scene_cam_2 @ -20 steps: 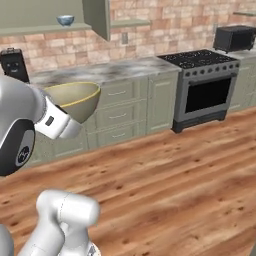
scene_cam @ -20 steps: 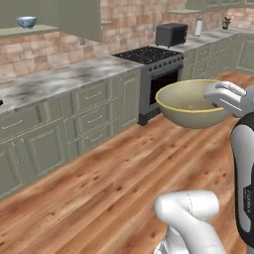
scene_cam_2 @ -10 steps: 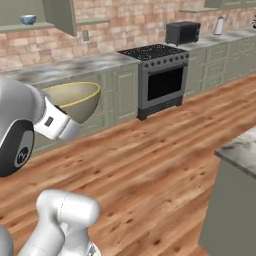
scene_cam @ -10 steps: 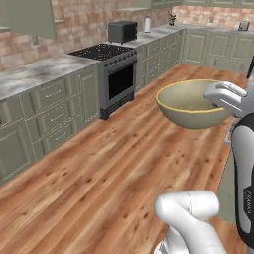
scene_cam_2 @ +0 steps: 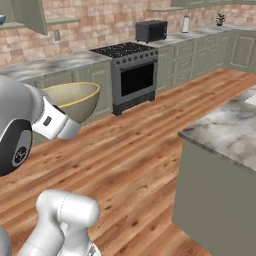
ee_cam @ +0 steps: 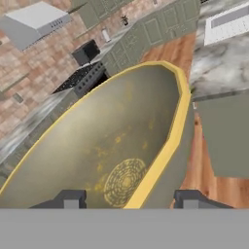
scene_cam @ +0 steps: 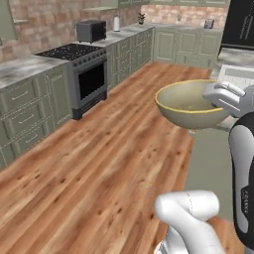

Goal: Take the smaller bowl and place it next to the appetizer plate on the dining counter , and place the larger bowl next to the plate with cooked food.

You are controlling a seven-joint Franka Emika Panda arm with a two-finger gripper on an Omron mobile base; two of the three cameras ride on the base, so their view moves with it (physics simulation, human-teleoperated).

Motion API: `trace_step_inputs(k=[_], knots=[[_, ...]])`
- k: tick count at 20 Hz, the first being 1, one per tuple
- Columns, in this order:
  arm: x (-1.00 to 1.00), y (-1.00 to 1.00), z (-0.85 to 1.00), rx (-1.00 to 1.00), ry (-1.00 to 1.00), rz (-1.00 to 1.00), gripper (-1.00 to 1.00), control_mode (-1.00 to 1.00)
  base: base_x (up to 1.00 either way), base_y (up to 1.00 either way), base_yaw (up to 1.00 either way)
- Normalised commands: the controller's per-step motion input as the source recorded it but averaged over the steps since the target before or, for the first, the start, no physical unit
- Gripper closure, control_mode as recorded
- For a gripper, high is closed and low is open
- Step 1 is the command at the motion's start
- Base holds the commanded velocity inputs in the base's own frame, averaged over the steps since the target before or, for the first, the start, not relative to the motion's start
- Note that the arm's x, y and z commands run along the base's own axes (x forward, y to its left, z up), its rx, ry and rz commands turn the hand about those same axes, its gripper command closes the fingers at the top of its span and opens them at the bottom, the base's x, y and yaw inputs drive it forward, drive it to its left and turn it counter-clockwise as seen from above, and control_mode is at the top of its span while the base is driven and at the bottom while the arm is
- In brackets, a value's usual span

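Observation:
My gripper is shut on the larger bowl, a deep tan bowl with a yellow rim, held in the air over the wood floor. In the hand view its rim runs between my two fingertips. The bowl also shows beside my white hand in the right base view. The dining counter, marble-topped on a sage-green base, stands just to the right, and its corner lies past the bowl. A sliver of the smaller bowl sits on a high shelf at the far left. Both plates are out of view.
A grey stove stands in the green cabinet run along the brick wall, with a dark microwave on the counter beyond it. A sink basin is set into the island top. Wood floor lies between cabinets and island.
The base has turned, so the whole scene has slid left: the stove moved left and the island came in on the right. The bowl stays gripped as before.

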Motion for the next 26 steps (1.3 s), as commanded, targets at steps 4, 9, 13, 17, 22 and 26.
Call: trace_step_inputs(k=[4,9,13,17,22,26], knots=[[0.0,0.0,0.0,0.0,0.0,0.0,1.0,1.0,-0.56,-0.53,-0.27],[0.0,0.0,0.0,0.0,0.0,0.0,1.0,1.0,-0.41,-0.59,-0.29],[0.0,0.0,0.0,0.0,0.0,0.0,1.0,1.0,-0.27,-0.75,-0.27],[0.0,0.0,0.0,0.0,0.0,0.0,1.0,1.0,-0.08,-0.89,-0.24],[0.0,0.0,0.0,0.0,0.0,0.0,1.0,1.0,0.0,-0.99,-0.2],[0.0,0.0,0.0,0.0,0.0,0.0,1.0,1.0,0.0,-1.0,-0.16]])
